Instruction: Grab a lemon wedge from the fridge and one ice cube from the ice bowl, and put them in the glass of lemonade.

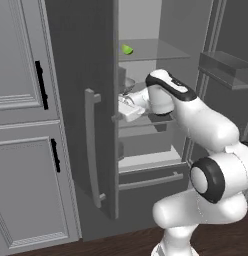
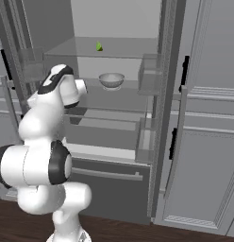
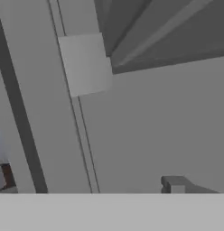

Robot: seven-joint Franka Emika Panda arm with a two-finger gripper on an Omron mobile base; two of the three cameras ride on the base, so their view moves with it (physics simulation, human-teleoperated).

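Lemon wedge (image 1: 127, 49), tiny yellow-green, on upper fridge (image 1: 96, 75) shelf; fingers' (image 3: 175, 186) spread unclear

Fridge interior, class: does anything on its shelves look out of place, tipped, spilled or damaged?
Nothing stands out. The lemon wedge lies on the upper shelf, and a grey bowl sits upright on the shelf below it. No spill or damage shows in the fridge.

Kitchen, open fridge (image 1: 103, 100), grey panelled cabinets (image 1: 23, 125), wood floor (image 2: 137, 234)
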